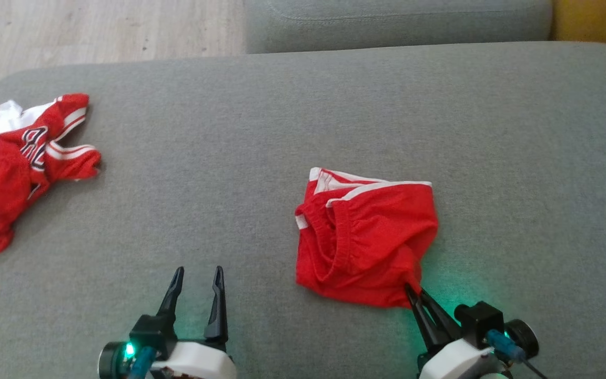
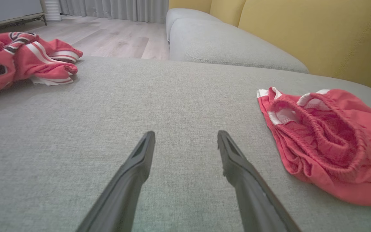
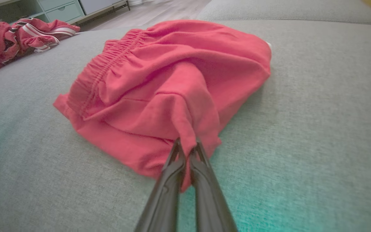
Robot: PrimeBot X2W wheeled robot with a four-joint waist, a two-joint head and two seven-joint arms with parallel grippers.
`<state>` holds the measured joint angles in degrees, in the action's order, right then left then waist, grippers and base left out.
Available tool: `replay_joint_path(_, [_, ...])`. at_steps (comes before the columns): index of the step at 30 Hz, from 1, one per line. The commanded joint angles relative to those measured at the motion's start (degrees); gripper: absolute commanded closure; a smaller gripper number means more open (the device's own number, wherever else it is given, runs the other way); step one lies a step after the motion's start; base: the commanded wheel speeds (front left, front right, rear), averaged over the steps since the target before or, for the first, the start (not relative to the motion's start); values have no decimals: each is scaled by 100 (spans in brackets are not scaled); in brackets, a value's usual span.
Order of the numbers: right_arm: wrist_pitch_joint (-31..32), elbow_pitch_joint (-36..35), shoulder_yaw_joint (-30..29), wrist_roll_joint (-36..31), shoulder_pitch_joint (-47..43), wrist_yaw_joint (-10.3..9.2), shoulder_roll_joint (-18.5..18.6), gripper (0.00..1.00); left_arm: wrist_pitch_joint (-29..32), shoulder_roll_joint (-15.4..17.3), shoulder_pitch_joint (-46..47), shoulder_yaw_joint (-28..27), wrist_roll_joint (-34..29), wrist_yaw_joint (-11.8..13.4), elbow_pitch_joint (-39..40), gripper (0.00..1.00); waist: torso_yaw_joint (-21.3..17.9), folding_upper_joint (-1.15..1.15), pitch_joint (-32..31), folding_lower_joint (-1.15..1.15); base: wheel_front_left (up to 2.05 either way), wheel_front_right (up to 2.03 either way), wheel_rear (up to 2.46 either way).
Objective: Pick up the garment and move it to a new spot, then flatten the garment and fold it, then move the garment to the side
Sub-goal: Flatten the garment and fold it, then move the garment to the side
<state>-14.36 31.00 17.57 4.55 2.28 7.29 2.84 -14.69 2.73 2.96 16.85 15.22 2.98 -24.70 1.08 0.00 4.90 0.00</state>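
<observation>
Red shorts (image 1: 366, 237) on grey cushion (image 1: 282, 105), corner pinched in right jaws

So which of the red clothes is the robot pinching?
The red mesh shorts with white trim: the right fingers are shut on their near corner. The red-and-white numbered jersey lies untouched, far left on the grey cushion.
</observation>
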Motion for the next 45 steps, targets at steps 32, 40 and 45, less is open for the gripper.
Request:
replay_joint_path(32, [-63,-1120,-845,1446,161,20,5,0,-30,15,-136,-377,-813,22,639,0,-206,0,-108,0,0,0,0])
replay_joint_path(40, [-63,171,-430,2130,1033,20,4,0,-30,15,54,-195,-750,-37,482,0,124,0,273,0,0,0,0])
replay_joint_path(45, [-63,1055,6,2434,1408,20,4,0,-30,15,139,-166,-743,-52,434,0,272,0,435,0,0,0,0])
